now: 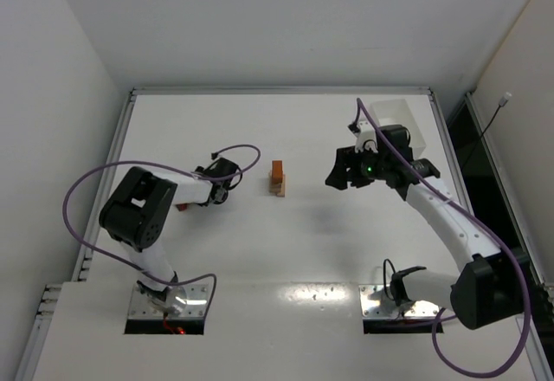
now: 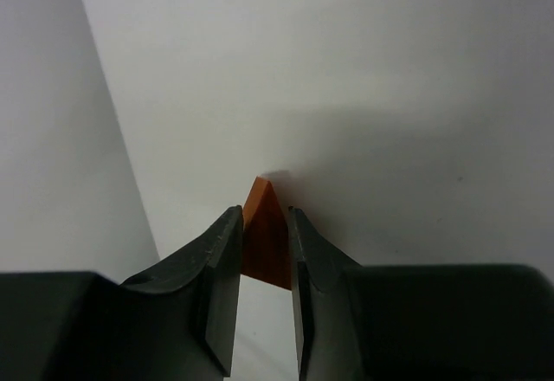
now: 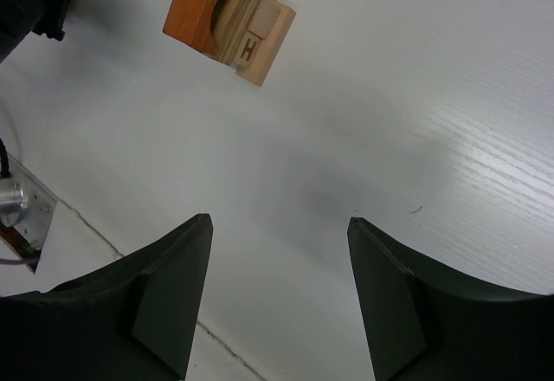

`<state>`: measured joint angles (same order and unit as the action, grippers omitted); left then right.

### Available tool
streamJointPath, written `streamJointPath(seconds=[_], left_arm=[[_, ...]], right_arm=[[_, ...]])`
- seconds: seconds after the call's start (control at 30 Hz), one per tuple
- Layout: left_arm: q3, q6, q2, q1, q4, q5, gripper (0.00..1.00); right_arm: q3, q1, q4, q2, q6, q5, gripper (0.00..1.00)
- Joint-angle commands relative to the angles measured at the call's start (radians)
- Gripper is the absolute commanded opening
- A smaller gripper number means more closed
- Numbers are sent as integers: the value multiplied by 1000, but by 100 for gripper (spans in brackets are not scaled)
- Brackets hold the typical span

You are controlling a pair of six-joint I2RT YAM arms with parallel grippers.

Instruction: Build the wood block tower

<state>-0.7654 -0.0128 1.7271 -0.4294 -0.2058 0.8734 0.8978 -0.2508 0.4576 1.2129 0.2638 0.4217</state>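
Note:
The wood block tower stands at the middle of the table, a reddish-brown block on pale tan ones. In the right wrist view the tower shows a reddish-brown arch and tan blocks, one marked H. My left gripper is shut on a reddish-brown triangular wedge, its tip pointing away over the white table. From above, the wedge shows as a small red spot under the left forearm, left of the tower. My right gripper is open and empty; from above this right gripper hangs to the right of the tower.
A white plastic bin sits at the back right, partly behind the right arm. The table's raised edge and the side wall run close to the left arm. Purple cables loop around both arms.

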Motion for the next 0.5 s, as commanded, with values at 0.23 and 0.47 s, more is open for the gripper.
streamJointPath(seconds=[0.23,0.47], left_arm=[[-91,71,-75,75,-58,-332,50],[-95,94,-354,75,-93,-500,66]], right_arm=[[49,13,-7,7,-17,6,61],[39,13,-7,7,-17,6,61]])
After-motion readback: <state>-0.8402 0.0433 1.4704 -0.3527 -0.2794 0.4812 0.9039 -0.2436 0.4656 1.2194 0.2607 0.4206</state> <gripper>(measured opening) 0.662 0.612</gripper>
